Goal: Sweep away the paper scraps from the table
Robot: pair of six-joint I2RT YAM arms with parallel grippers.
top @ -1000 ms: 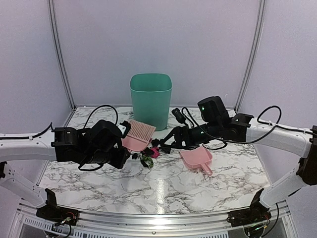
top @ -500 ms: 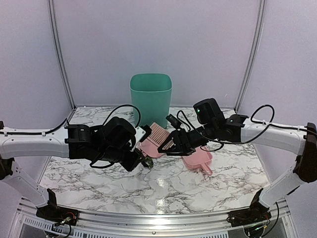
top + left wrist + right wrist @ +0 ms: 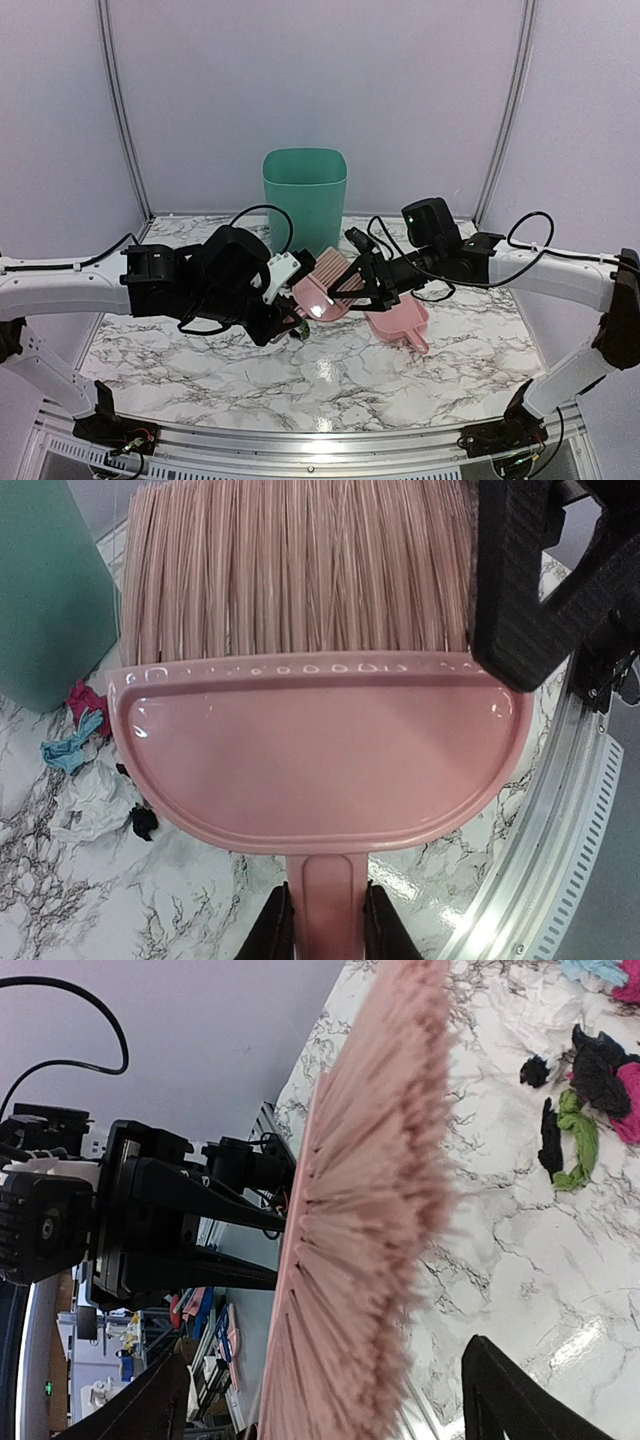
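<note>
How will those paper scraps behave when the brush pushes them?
The paper scraps look crumpled and tiny, so probably very light and apt to scatter. The brush has long fine bristles, so some bits may slip under.

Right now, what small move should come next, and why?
Probably the right gripper should close on the pink brush: its open jaws straddle the bristles, while the left gripper holds the handle. The paper scraps lie unswept nearby.

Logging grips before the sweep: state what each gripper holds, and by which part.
The left gripper is shut on the pink brush, pinching its handle. The right gripper holds nothing: it stands open, jaws either side of the bristles.
</note>
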